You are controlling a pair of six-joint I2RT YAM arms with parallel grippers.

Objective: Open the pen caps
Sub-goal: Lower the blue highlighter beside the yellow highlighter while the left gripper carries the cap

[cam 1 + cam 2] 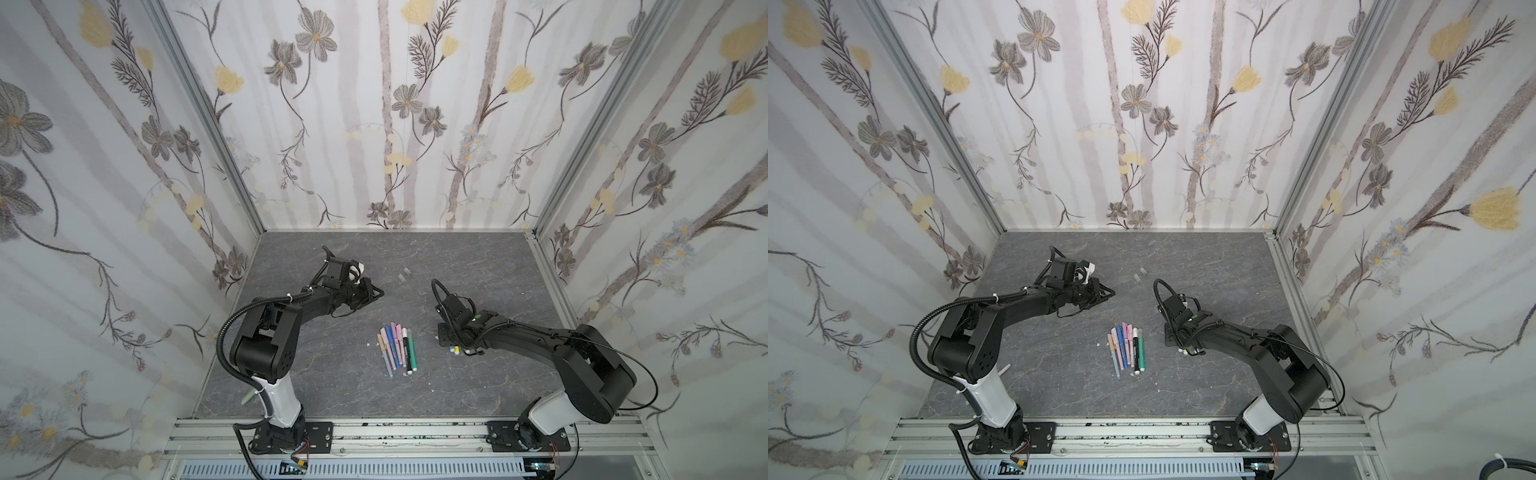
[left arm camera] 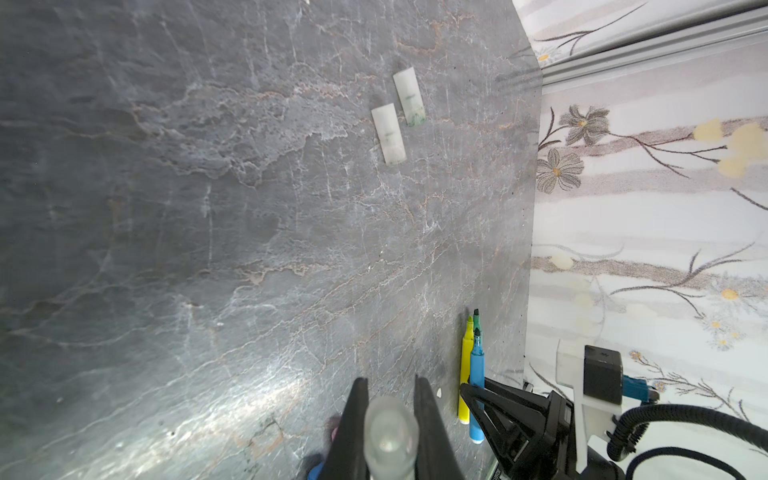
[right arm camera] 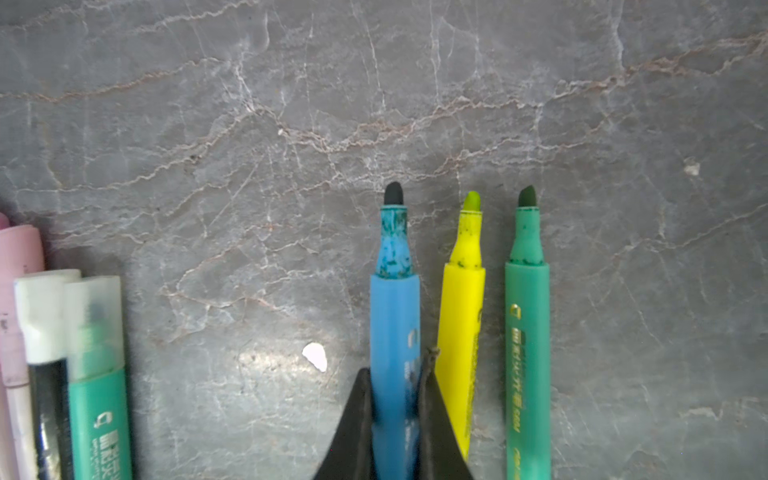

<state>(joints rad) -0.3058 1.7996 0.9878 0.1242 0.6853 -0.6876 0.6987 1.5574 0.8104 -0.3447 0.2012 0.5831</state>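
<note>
The left end effector (image 2: 390, 380) was clamped on a frosted pen cap (image 2: 390, 436), seen end-on. The right end effector (image 3: 397, 368) gripped an uncapped blue pen (image 3: 395, 299). Two loose caps (image 2: 388, 135) lay parallel on the worktop (image 2: 208, 249).

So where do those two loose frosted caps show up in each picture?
Top view: two frosted caps, just below centre.
Top view: same spot.
Left wrist: upper middle, side by side.
Right wrist: not in it.
Shared landmark: row of pens, in both top views and the right wrist view.
</note>
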